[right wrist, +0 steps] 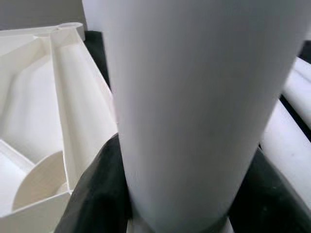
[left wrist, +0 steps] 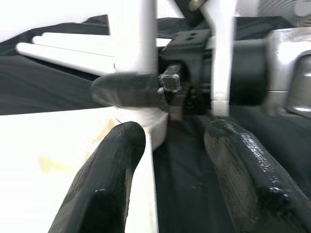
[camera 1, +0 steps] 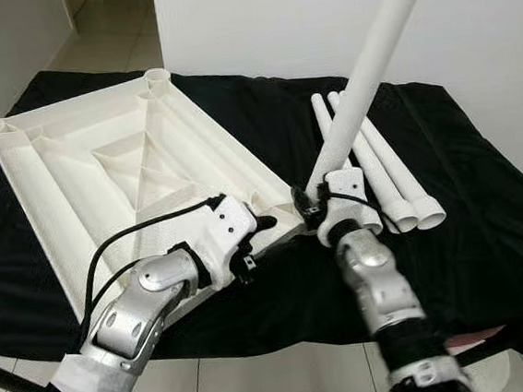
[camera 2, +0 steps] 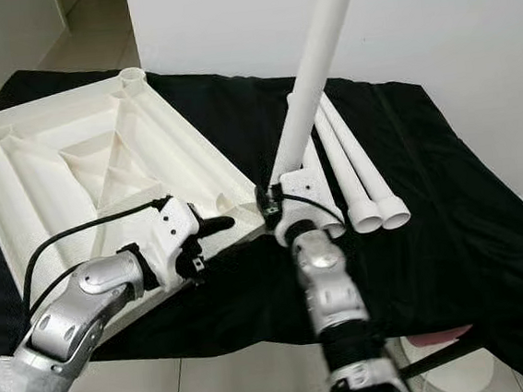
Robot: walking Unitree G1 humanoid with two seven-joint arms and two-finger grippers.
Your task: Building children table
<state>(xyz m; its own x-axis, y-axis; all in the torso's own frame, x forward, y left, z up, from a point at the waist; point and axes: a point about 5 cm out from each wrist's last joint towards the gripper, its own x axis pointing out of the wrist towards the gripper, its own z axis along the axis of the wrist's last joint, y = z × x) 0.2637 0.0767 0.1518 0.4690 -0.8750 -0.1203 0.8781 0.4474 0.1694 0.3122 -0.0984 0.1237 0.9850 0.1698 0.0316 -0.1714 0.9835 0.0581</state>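
A white tabletop (camera 1: 84, 176) lies upside down on a table covered in black cloth (camera 1: 487, 230). My right gripper (camera 1: 313, 205) is shut on a long white leg (camera 1: 369, 65). The leg stands tilted, its lower end at the tabletop's near right corner socket (left wrist: 146, 121). In the right wrist view the leg (right wrist: 204, 107) sits between the black fingers (right wrist: 97, 194). My left gripper (camera 1: 255, 243) is open at that same corner, just left of the leg's base. Its fingers (left wrist: 102, 184) straddle the tabletop's edge without holding it.
More white legs (camera 1: 388, 165) lie side by side on the cloth to the right of the held one. Round sockets (camera 1: 157, 76) stand at the tabletop's far corners. A white wall rises behind the table. The cloth's near edge hangs over tiled floor (camera 1: 261, 381).
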